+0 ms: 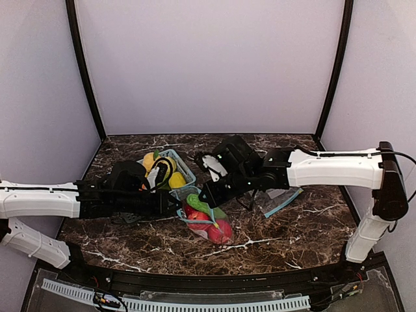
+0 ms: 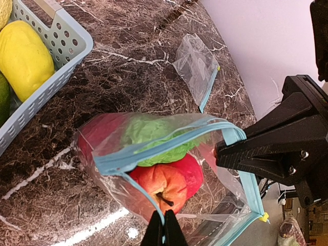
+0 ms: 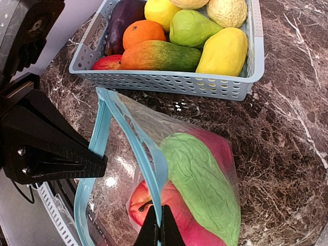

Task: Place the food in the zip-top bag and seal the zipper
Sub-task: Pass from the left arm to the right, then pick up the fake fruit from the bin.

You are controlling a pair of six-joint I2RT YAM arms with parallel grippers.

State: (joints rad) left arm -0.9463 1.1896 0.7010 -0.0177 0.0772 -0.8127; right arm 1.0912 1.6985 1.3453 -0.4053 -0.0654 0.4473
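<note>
Clear crinkly plastic forms the zip-top bag [image 1: 207, 222], which lies on the dark marble counter [image 1: 292, 240] directly ahead of both pairs of jaws, with its mouth end raised toward them. The left jaws are closed to a narrow pinch on the light-blue zipper [image 2: 123, 158] partway along one lip. The right jaws are likewise clamped thin on the strip, close to the far corner of the mouth as seen from the left wrist. Holding two separate spots keeps the two lips apart and the mouth spread open, which a one-sided grasp could not do. Just beyond the jaws, inside the bag, sit a red apple [image 2: 161, 184], a green leafy vegetable [image 3: 202, 189] and a further red piece under it. Their weight pulls the closed end down onto the counter and away from the strip. The mouth stands open, its two lips apart, so sealing appears not yet done. The likely next need is to bring the lips together and run a pinch along them. Behind the bag from the right jaws stands the light-blue basket [image 3: 169, 82], holding more toy produce. A second bag [image 2: 197, 66] lies flat, well apart from the left jaws.
</note>
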